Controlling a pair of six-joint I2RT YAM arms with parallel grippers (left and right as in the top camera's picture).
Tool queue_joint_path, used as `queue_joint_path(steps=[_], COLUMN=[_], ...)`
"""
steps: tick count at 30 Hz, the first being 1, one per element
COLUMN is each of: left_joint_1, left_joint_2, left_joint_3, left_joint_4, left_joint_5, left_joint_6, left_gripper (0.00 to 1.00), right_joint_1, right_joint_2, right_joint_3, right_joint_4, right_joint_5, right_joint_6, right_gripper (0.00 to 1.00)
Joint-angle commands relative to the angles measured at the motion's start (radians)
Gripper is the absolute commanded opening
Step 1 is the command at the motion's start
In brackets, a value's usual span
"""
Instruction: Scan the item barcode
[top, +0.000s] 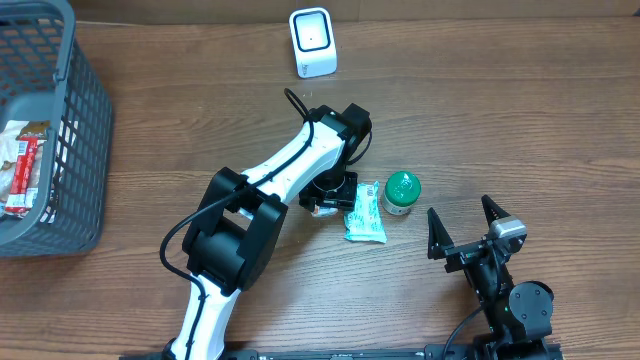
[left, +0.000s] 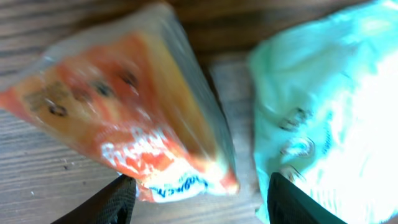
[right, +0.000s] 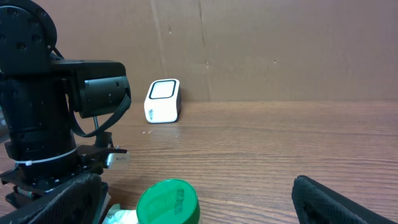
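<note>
My left gripper (top: 326, 201) points down at the table beside a mint-green packet (top: 365, 212). In the left wrist view an orange packet (left: 134, 106) lies flat on the wood, its lower end just ahead of the open left gripper (left: 202, 205), one finger on each side and neither touching it. The mint-green packet (left: 323, 106) lies right of it, by the right finger. From overhead the orange packet is almost hidden under the gripper. The white barcode scanner (top: 312, 42) stands at the table's back. My right gripper (top: 465, 228) is open and holds nothing.
A green-lidded jar (top: 402, 192) stands right of the mint-green packet, also low in the right wrist view as a green lid (right: 168, 202). A grey basket (top: 60, 190) with packets inside sits at the left edge. The scanner (right: 163, 101) stands against a cardboard wall.
</note>
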Motion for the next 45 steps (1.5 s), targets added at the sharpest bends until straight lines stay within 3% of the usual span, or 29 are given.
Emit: queue_joint_path(steps=[1,7,12,22,31,35,40,41,45], left_joint_1=[0.0,0.012,0.052,0.069,0.069,0.068,0.055,0.055,0.064], left_joint_2=[-0.01,-0.01,-0.009,-0.006,-0.005,-0.005,-0.001,-0.001,-0.001], left_joint_3=[0.079,0.158,0.159,0.121,0.119,0.119,0.117,0.115,0.115], left_joint_4=[-0.045,-0.122,-0.09,0.047,0.034,0.048,0.05,0.055,0.076], left_joint_5=[0.031,-0.123,-0.213,-0.25,-0.239,-0.245,-0.248,-0.254,-0.261], left_joint_6=[0.058,0.0,-0.087,-0.126,-0.126,-0.128,-0.13,-0.13,-0.131], left_gripper=[0.59,0.63,0.67,0.66,0.66,0.56,0.52,0.47,0.13], right_joint_1=[0.0,0.0,0.0,0.0,0.0,0.0,0.0,0.0,0.0], right_joint_2=[-0.01,-0.01,-0.01,-0.01,-0.01,-0.01,-0.01,-0.01,-0.01], right_joint_3=[-0.01,-0.01,-0.01,-0.01,-0.01,-0.01,-0.01,-0.01,-0.01], right_joint_4=[0.005,0.005,0.005,0.005,0.005,0.005,0.005,0.005,0.005], right_joint_5=[0.01,0.01,0.01,0.01,0.01,0.01,0.01,0.01,0.01], right_joint_6=[0.003,0.003,0.003,0.003,0.003,0.003,0.003,0.003,0.003], right_gripper=[1.0,1.0,1.0,1.0,1.0,1.0,1.0,1.0,1.0])
